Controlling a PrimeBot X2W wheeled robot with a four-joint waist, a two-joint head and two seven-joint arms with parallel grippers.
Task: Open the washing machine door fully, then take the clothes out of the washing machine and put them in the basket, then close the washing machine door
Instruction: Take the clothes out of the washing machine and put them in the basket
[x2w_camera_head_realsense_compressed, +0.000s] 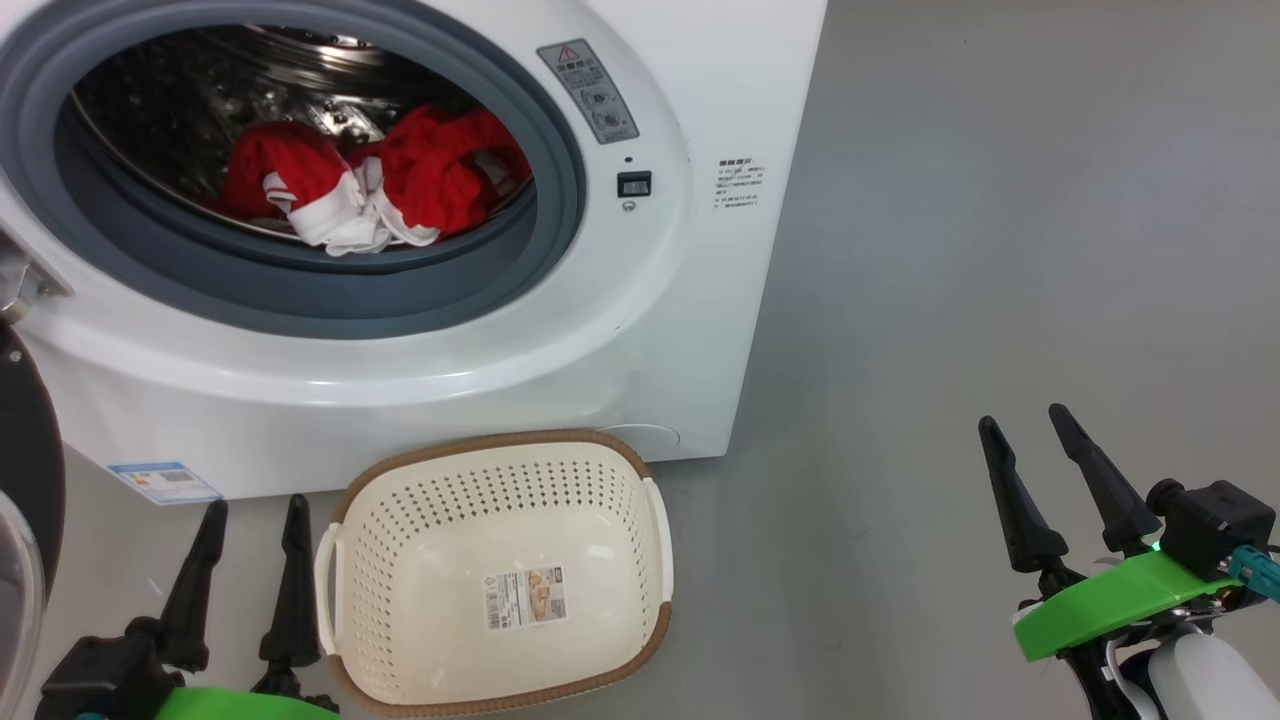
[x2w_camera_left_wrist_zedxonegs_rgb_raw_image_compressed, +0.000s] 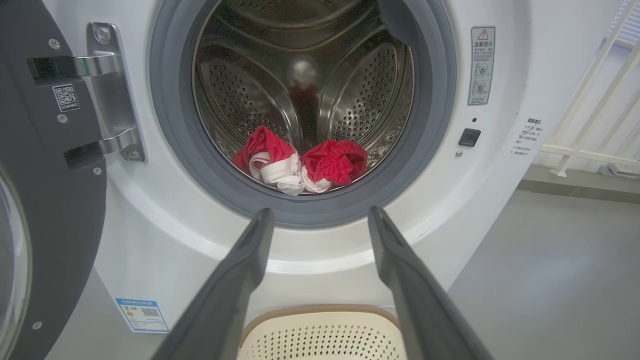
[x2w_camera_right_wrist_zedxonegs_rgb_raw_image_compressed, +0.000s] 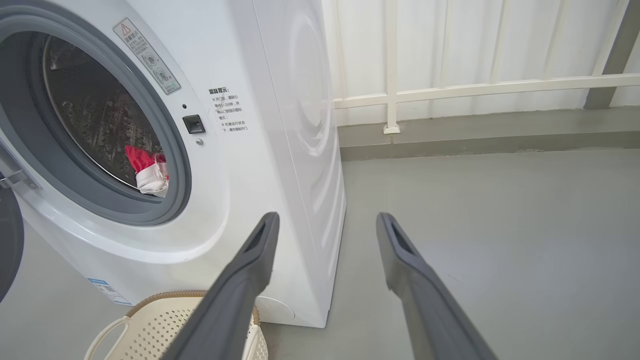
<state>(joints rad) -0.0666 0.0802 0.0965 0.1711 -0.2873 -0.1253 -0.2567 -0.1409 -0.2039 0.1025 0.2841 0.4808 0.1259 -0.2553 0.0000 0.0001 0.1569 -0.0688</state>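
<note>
On the grey floor, the door stands swung wide at left, the left gripper hovers spread, the clothes lie in the washing machine, the basket below sits empty, and the right gripper is spread too, so unloading and closing remain.

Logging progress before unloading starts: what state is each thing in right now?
washing machine door: open, swung aside on its hinges.
washing machine: loaded.
clothes: bunched inside the drum.
basket: empty, on the floor before the machine.
left hand: open, empty.
right hand: open, empty.
</note>
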